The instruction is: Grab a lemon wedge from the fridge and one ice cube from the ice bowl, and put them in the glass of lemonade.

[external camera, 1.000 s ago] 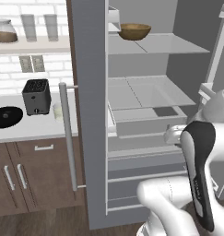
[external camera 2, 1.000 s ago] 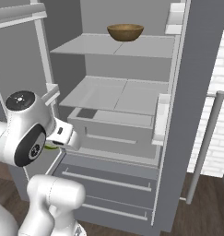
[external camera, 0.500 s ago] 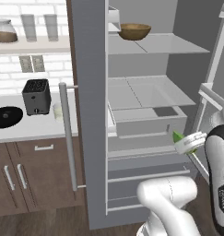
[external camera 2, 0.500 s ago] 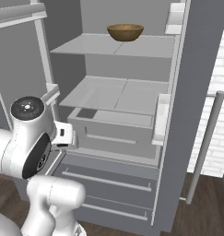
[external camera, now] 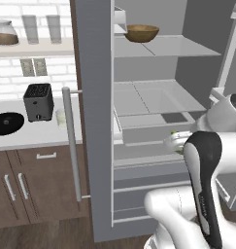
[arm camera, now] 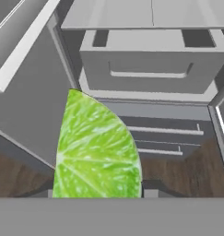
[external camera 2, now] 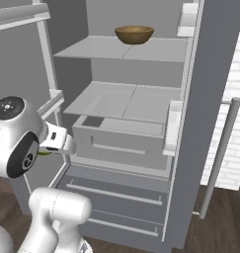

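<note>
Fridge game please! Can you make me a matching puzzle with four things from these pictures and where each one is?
Things:
1. wooden bowl
2. lemon wedge
3. toaster
4. ice bowl

Places:
a. left end of the white counter
b. top shelf of the open fridge
c. on the counter, right of the black dish
d. held in the robot's gripper

Pairs: 1-b, 2-d, 3-c, 4-a

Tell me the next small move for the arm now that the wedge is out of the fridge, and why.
Probably swing the arm left, toward the counter. The gripper is shut on the lemon wedge, already held out in front of the open fridge. The glass of lemonade stands on the counter beside the toaster, past the fridge door, so carrying the wedge there looks like the next step.
</note>
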{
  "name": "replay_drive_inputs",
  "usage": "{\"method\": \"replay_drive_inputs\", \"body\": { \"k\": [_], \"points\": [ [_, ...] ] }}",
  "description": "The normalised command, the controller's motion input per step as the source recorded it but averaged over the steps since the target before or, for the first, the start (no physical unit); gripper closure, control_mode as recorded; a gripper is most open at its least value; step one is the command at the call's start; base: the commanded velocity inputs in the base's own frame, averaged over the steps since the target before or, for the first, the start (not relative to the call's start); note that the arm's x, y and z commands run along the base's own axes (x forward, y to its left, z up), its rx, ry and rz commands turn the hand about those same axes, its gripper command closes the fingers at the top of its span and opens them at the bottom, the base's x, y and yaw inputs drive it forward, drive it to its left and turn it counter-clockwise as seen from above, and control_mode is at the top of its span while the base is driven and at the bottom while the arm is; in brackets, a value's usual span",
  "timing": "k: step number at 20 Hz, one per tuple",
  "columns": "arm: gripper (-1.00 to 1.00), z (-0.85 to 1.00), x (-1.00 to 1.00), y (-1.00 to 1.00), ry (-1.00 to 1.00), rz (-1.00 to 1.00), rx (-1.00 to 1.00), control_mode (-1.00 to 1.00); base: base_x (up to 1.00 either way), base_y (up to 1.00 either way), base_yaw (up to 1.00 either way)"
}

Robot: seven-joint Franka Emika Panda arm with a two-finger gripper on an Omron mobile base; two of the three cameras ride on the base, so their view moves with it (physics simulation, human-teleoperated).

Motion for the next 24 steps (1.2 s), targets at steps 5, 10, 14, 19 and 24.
{"method": "replay_drive_inputs", "body": {
  "k": [5, 10, 14, 19, 24],
  "points": [
    [1.0, 0.0, -0.04, 0.12, -0.05, -0.16, 0.0, -1.0, 0.0, 0.0, 0.0],
    [1.0, 0.0, -0.37, 0.0, -0.1, 0.0, 0.02, -1.0, 0.0, 0.0, 0.0],
    [1.0, 0.03, -0.57, 0.11, -0.14, 0.0, 0.0, -1.0, 0.0, 0.0, 0.0],
    [1.0, 0.0, 0.0, 0.15, -0.1, -0.02, 0.0, -1.0, 0.0, 0.0, 0.0],
    [1.0, 0.02, -0.01, 0.03, -0.08, 0.0, 0.0, -1.0, 0.0, 0.0, 0.0]
  ]
}}
